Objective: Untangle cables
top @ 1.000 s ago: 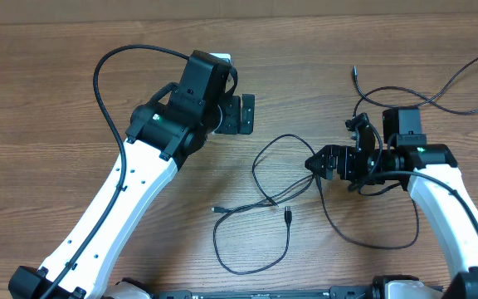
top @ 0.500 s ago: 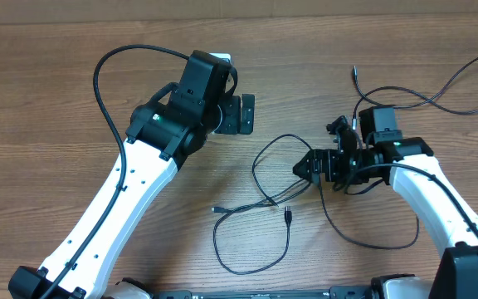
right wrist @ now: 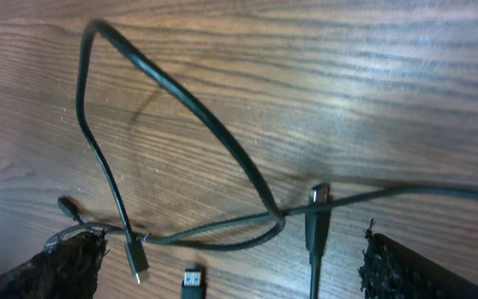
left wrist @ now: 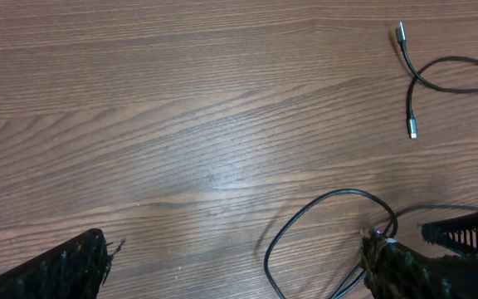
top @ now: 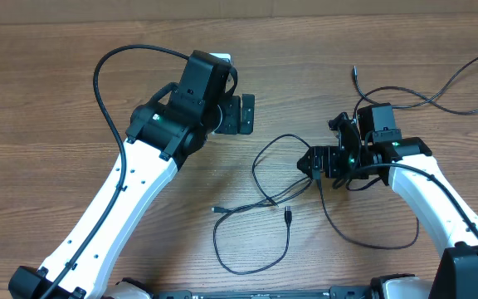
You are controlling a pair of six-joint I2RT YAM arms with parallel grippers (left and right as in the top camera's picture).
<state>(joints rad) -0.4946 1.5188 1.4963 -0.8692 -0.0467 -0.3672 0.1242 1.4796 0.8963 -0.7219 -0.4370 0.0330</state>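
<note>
My right arm is the one that has moved. In the overhead view its wrist has swung left toward the middle of the frame. My right fingers (top: 312,161) nosed toward the loop, then eased back to its right edge. They are spread wide and hold nothing.

The cables (top: 272,178) have not shifted. They lie on the table (top: 56,83) at centre and lower centre of the frame. Two plug ends (top: 289,216) point out below the crossing. Another strand trails off toward the upper right.

From my right wrist, the knot-like crossing (right wrist: 276,218) sits low in the frame, between my two finger pads, with a plug just beside it.

My left fingers (top: 243,114) have stayed put above and left of the tangle. They are also wide apart, over bare wood.

I read this as lining up, not pulling. Nothing is untangled yet. The next move is probably to pinch one strand near that crossing, without catching the second strand.
</note>
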